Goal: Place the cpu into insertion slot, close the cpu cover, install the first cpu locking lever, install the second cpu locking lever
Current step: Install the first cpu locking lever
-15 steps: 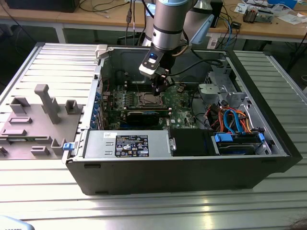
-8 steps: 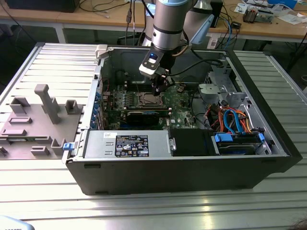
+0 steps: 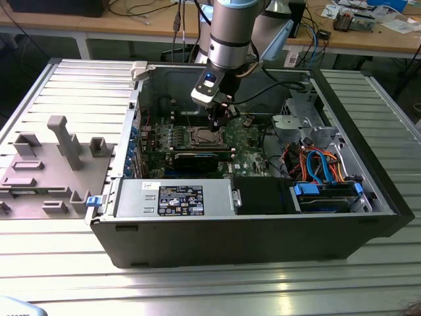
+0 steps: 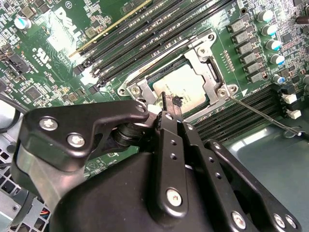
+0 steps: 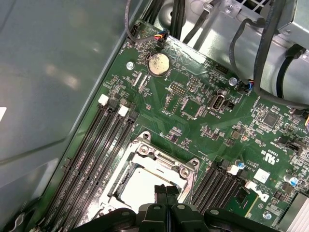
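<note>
Ribbed metal counter [image 3: 197, 289] stretches under your whole setup, with an open computer case [image 3: 250, 237] lying on it and a cluster of grey fixture blocks [image 3: 62, 141] off at the exterior view's left. Inside the case you can see the green motherboard [image 3: 247, 148], a labelled power supply [image 3: 174, 197] along the near wall, and a tangle of orange and blue cables [image 3: 316, 164] toward the exterior view's right.

Your arm [image 3: 230, 33] reaches down into the case and puts the hand [image 3: 219, 125] right over the insertion slot [image 3: 204, 137], in the middle of the board.

In the second wrist view the cpu [image 4: 186, 84] lies flat in that slot, pale metal top up. The silvery cpu cover [image 4: 207, 65] frames it, its open middle around the chip. You cannot tell from either wrist view whether that frame is pressed fully down. A thin wire locking lever [image 4: 258, 112] runs out from one corner of the socket and across the dark memory slots [image 4: 236, 113] beside it, clear of the frame.

Your hand's fingers [image 5: 161, 191] are pinched narrow, pads together with only a seam between them and nothing held. Their tips sit at the edge of the chip, over the rim of the frame; whether they touch it is hard to judge.
</note>
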